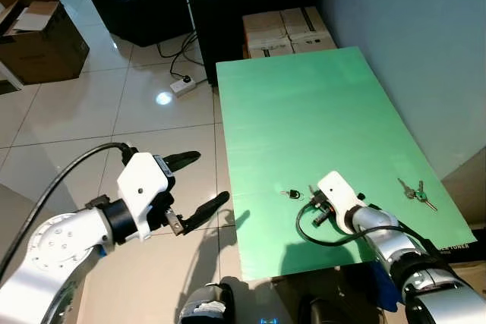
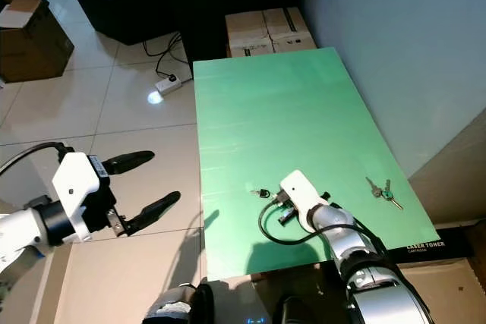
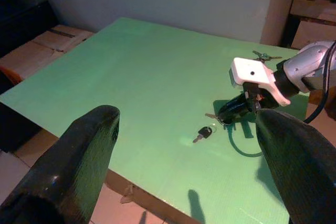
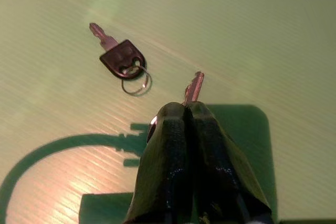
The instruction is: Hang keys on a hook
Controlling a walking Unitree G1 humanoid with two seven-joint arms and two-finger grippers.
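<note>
Low over the near part of a flat green tabletop [image 1: 304,104], the robot's right gripper [image 4: 190,109] has its two black fingers pressed together on a silvery key [image 4: 193,86] whose blade sticks out past the fingertips. The pinch appears to be a pick-up grip, taken at the key's head so the blade stays free; whether the key is lifted or touching the table I cannot tell. Just beside it, toward the robot's left, a second key with a black plastic head and a small metal ring [image 4: 119,55] lies flat on the green surface, apart from the gripper. A third bunch, several metal keys with a green tag [image 1: 416,193], rests well apart near the table's right edge, untouched.

The left gripper [image 1: 199,184] hangs off the table's left side, above pale floor tiles [image 1: 91,111], with its fingers spread wide and nothing between them. It seems held clear to leave the right arm room to work.

No hook can be made out, so hanging looks some way off: the key must first be carried to wherever a hook is.

Beyond the table's far end stand cardboard boxes [image 1: 287,29] and a black cabinet [image 1: 228,5], with a white power strip [image 1: 182,86] on the floor.
</note>
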